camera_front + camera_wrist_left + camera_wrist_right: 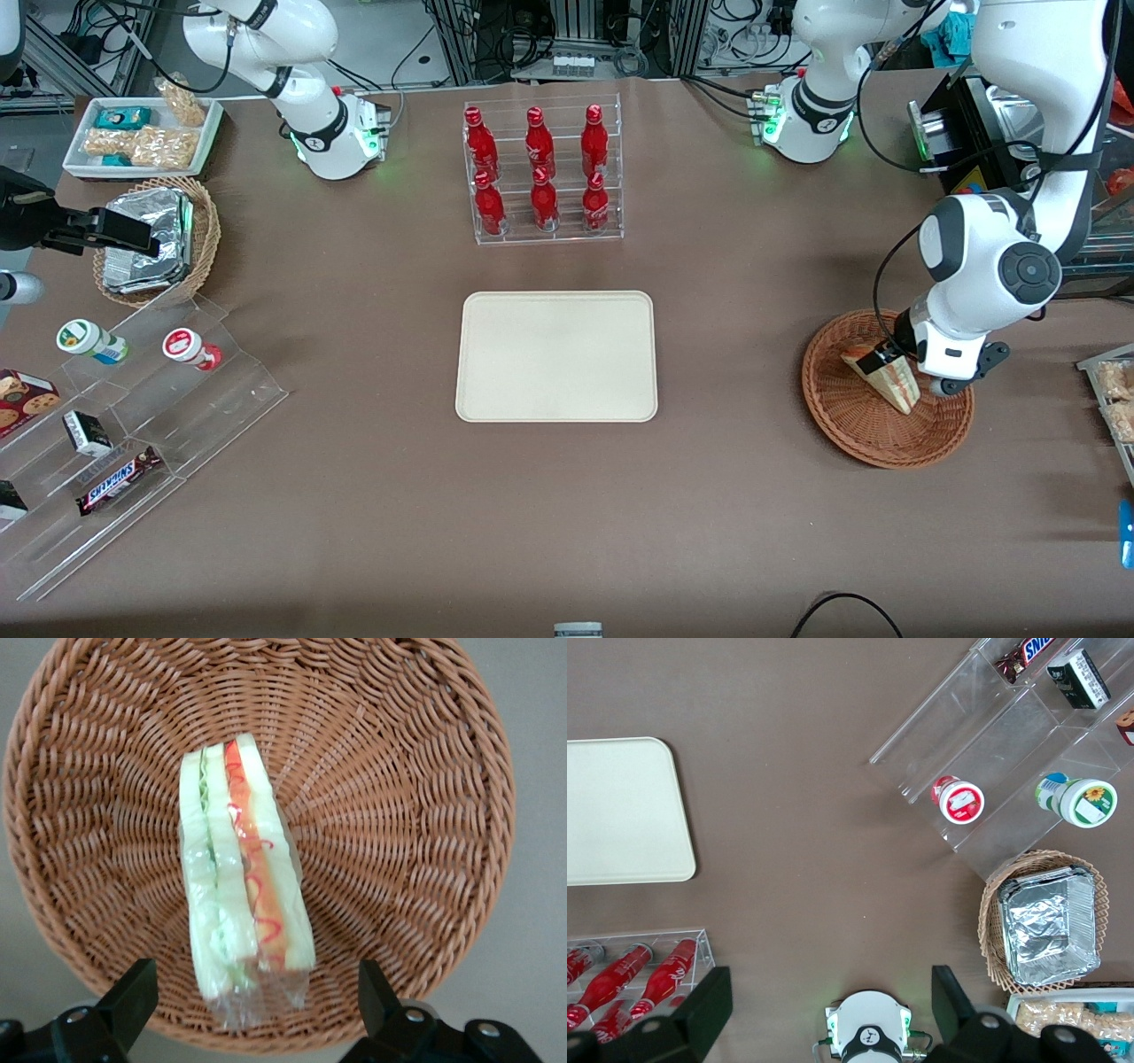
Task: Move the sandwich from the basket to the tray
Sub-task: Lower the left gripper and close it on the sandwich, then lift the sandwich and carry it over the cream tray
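From the front, the basket sits toward the working arm's end of the table, well apart from the tray, which lies mid-table and holds nothing yet. The sandwich lies in the basket, its wedge partly hidden by the arm. The gripper hangs low over the basket, right at the sandwich; how its fingers stand cannot be read from this angle.

From the left wrist, the gripper hovers above the basket with its fingers spread wide, one on each side of the sandwich and touching nothing. The sandwich rests on edge, filling layers facing the camera, and loose clear wrap bunches at one end.

It looks light and soft. The bread would likely crush under a hard squeeze, and the wrap seems slick, so a gentle close across the two flat bread faces, near the middle of the wedge, appears the safest hold. Pinching the loose wrap alone would risk a slip.

From the right wrist, only a part of the tray shows; the basket is out of sight.
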`<state>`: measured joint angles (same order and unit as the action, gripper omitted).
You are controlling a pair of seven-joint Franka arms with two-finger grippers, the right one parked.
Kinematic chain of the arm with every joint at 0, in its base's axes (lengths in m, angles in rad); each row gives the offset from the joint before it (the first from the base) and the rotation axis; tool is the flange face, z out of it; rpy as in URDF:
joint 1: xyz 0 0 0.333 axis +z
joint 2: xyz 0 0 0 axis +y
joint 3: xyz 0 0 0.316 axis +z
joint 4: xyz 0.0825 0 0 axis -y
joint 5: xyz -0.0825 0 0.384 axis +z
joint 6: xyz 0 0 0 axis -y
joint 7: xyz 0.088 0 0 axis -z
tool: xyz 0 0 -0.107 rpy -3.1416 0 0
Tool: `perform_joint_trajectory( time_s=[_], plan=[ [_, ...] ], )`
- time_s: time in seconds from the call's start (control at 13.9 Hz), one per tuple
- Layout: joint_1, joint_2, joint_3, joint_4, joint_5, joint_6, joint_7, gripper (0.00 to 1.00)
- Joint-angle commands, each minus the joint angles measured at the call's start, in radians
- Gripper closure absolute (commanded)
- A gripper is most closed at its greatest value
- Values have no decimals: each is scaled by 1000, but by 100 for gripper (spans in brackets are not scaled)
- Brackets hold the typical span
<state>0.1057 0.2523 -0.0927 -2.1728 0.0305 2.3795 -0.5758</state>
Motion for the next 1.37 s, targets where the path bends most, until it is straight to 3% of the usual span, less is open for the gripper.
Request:
perform_joint_trajectory(
  time_s=[0.0, 0.14, 0.29, 0.43, 0.58, 0.93, 1.29],
  plan=[
    [6, 34, 13, -16, 8, 58, -30, 0],
    [5, 50, 22, -15, 8, 60, -39, 2],
    [6, 53, 22, -15, 8, 61, -55, 35],
    [5, 50, 22, -15, 8, 60, -56, 60],
    [5, 41, 22, -9, 8, 53, -52, 75],
    [-14, -27, 10, 49, 8, -60, -50, 80],
    [-187, -67, -18, 166, 8, -298, -46, 80]
  ],
)
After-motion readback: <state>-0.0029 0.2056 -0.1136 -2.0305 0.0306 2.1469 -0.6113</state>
